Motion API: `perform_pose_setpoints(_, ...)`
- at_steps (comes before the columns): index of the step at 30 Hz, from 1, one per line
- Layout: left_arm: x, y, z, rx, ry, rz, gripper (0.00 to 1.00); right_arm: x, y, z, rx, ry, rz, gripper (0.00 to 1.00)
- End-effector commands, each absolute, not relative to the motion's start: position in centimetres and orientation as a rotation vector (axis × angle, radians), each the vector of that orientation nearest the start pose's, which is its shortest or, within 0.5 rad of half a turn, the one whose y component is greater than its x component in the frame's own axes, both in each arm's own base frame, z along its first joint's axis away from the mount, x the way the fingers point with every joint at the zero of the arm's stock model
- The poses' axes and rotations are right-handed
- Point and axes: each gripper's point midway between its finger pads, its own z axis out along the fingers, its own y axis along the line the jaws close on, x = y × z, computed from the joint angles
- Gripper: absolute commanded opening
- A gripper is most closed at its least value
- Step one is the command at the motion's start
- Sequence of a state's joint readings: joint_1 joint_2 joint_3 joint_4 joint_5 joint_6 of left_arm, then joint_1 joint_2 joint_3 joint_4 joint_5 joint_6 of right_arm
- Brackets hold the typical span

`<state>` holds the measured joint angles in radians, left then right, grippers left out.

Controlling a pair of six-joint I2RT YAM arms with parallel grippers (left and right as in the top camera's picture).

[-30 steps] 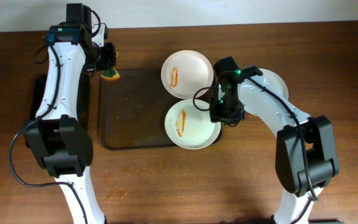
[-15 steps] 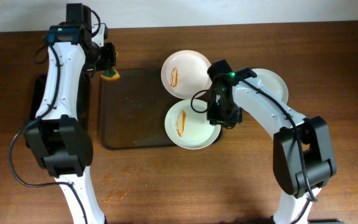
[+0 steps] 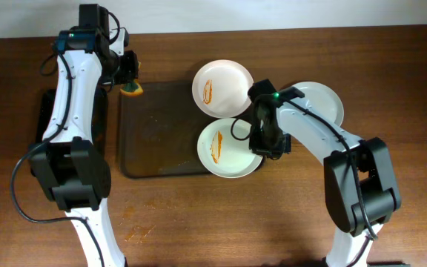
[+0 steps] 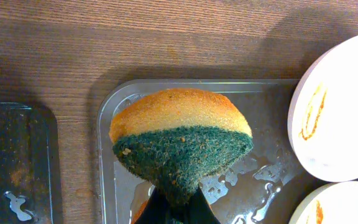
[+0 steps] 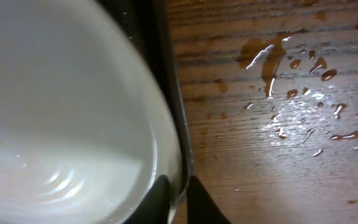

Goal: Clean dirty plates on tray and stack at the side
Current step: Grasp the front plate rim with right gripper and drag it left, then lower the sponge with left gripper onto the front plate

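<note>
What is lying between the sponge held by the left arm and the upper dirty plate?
Between sponge and upper plate lies only bare, wet tray; the overhead and left wrist views show it.

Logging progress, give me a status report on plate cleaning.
Left fingers shut on sponge over tray corner. Right fingers at rim of streaked near plate, grip unclear. Far plate streaked too. Nothing blocking.
</note>
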<state>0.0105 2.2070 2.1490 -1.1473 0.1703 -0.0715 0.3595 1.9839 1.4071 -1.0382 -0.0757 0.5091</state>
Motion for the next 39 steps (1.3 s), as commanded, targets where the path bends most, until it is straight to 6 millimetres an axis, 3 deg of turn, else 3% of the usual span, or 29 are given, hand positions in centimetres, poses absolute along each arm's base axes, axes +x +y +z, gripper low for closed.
perform_pose_setpoints(1,51.2,-2.2,14.3,-0.047,2.772,-0.242,0.01,32.4,14.8,2.5,0.193,3.196,0.078,0.04)
perform_pose_setpoints(5,51.2,-2.2,14.3,-0.047,2.772,-0.242,0.01,32.0,16.1,2.5,0.144,3.198,0.103,0.04)
perform_pose_setpoints(8,51.2,-2.2,14.3,-0.048,2.772,-0.242,0.01,31.7,18.2,2.7,0.078,3.198,0.191,0.04)
perform_pose_setpoints(12,51.2,-2.2,14.3,-0.047,2.772,-0.242,0.01,33.2,21.2,4.1,0.01,3.118,0.289,0.04)
perform_pose_setpoints(17,51.4,-2.2,14.3,-0.046,2.764,-0.241,0.01,35.8,23.3,6.1,0.133,3.018,0.402,0.04)
perform_pose_setpoints(22,51.4,-2.2,14.3,-0.047,2.765,-0.241,0.01,36.9,26.3,6.8,0.16,2.929,0.489,0.04)
perform_pose_setpoints(25,51.4,-2.2,14.3,-0.046,2.765,-0.241,0.01,36.3,28.9,5.6,0.118,2.924,0.513,0.04)
perform_pose_setpoints(27,51.3,-2.2,14.3,-0.047,2.765,-0.241,0.01,35.9,29.5,4.7,0.117,2.945,0.505,0.04)
perform_pose_setpoints(39,51.4,-2.2,14.3,-0.047,2.765,-0.242,0.01,36.2,31.3,3.6,0.087,2.957,0.511,0.04)
